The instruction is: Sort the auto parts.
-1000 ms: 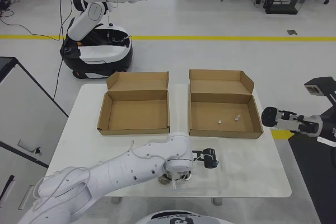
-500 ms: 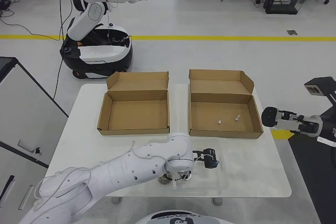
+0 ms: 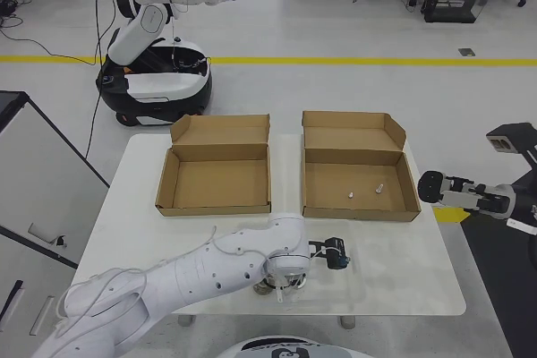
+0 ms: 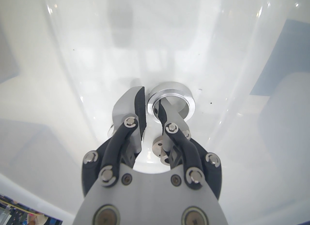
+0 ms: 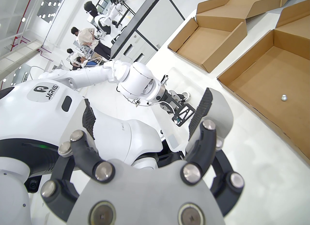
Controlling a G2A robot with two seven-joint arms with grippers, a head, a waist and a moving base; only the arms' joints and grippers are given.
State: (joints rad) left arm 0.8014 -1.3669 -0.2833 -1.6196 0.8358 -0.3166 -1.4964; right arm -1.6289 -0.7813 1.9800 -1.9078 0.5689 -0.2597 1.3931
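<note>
two left pincer [image 4: 150, 105] fingers [image 4: 140, 105] straddle metal ring [image 4: 174, 89] wall, one inside.

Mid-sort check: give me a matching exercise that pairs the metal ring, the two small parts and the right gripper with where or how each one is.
Things:
1. metal ring
2. two small parts
3. right gripper

Places or states:
A. open, at the right edge of the table
B. straddled by the left gripper, inside the clear bin
C. lying in the right cardboard box

Pairs: 1-B, 2-C, 3-A.

Silver ring [image 4: 174, 90], brown cardboard boxes [image 3: 219, 183], white table [image 3: 403, 268].
</note>
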